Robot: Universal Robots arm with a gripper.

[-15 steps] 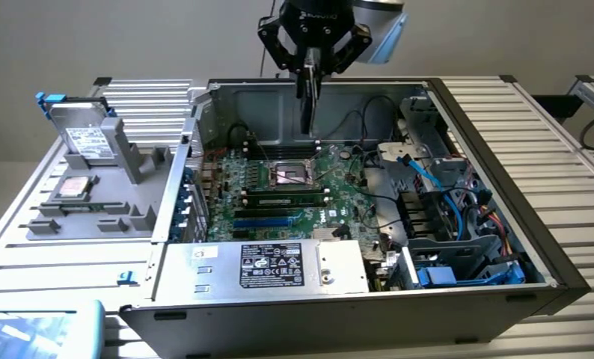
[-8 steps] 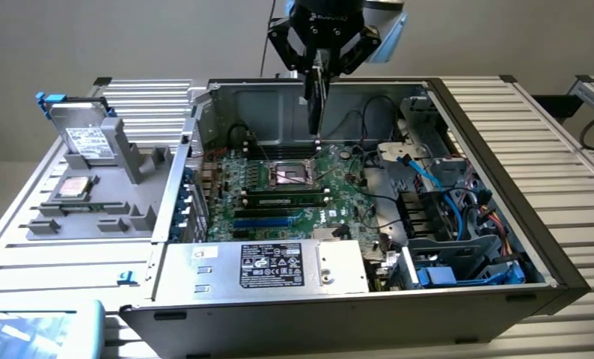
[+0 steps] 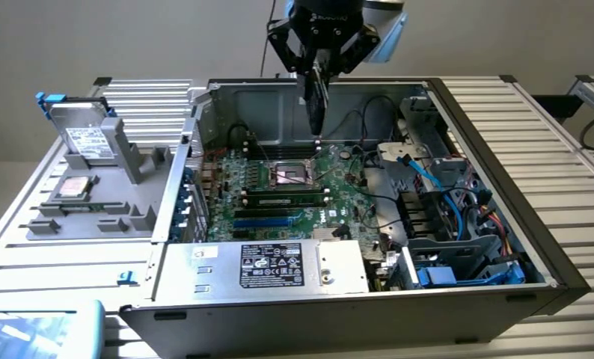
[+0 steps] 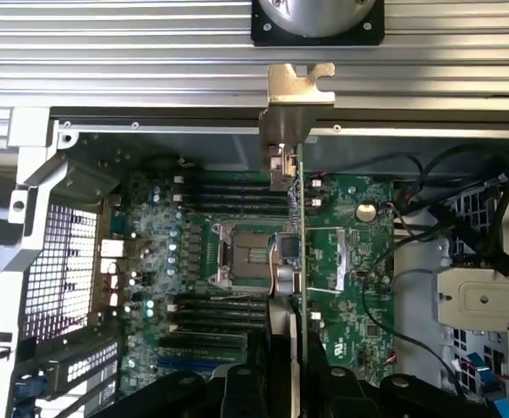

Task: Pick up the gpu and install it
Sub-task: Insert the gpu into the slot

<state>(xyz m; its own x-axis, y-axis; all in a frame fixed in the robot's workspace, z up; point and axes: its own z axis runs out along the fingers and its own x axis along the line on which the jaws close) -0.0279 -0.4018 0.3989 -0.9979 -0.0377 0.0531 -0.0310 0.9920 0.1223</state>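
Observation:
The gpu (image 3: 317, 105) hangs edge-on and upright above the open computer case (image 3: 536, 247), its lower end over the far part of the green motherboard (image 3: 277, 213). My gripper (image 3: 317, 69) is shut on the card's top edge. In the wrist view the gpu (image 4: 297, 235) runs as a thin edge across the motherboard (image 4: 359, 261), close beside the processor socket (image 4: 246, 252). Its silver end bracket (image 4: 294, 91) reaches out toward the case's rear wall. The black fingers (image 4: 237, 387) clamp the card from both sides.
A memory stick (image 3: 287, 200) sits in its slot near the socket. A silver power supply (image 3: 277, 265) fills the case's near side. Blue cables (image 3: 425, 179) and a drive cage (image 3: 457, 254) crowd the exterior view's right. A hard drive stands in a grey fixture at the left.

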